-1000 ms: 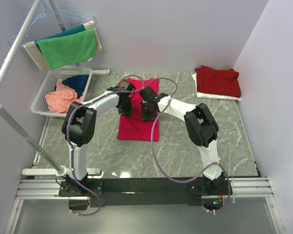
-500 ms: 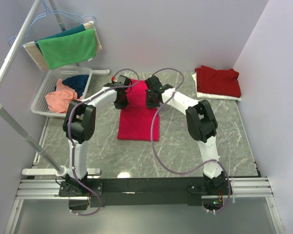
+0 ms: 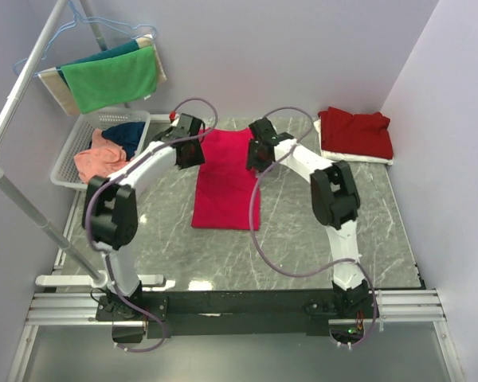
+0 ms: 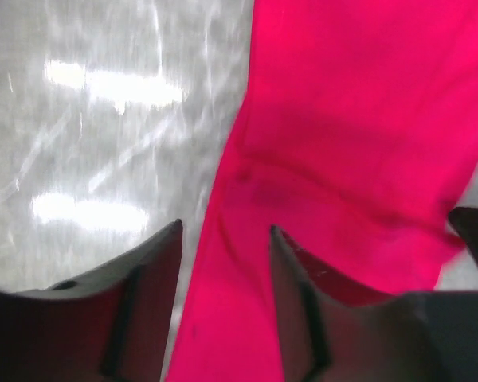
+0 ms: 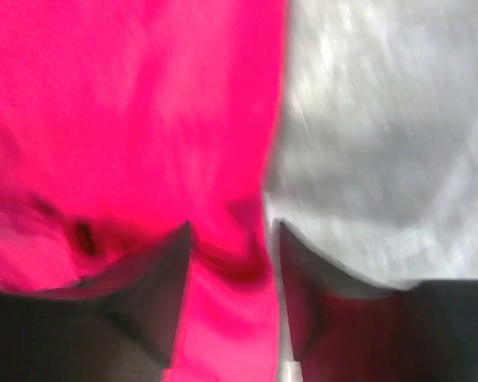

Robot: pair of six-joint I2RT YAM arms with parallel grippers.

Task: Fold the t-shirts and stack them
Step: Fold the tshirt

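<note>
A t-shirt [image 3: 225, 187] lies on the table [image 3: 159, 231] between the claws, its side edges under the left gripper [image 4: 225, 227] and right gripper [image 5: 235, 224]. Left of the left claw, shirts [image 3: 95, 163] sit in a basket [image 3: 66, 155]; right of the right claw, a folded t-shirt [image 3: 354, 134] lies near the table's far corner.

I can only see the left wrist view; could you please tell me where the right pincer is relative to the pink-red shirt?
Observer: The right pincer is over the pink-red shirt's far right edge, across from the left pincer.
Operator: Is it open?
Observer: Yes, open, with the shirt's edge lying under the gap.
Operator: Thank you. Is anything stacked yet?
Observer: One folded maroon shirt lies at the table's far right corner.
</note>
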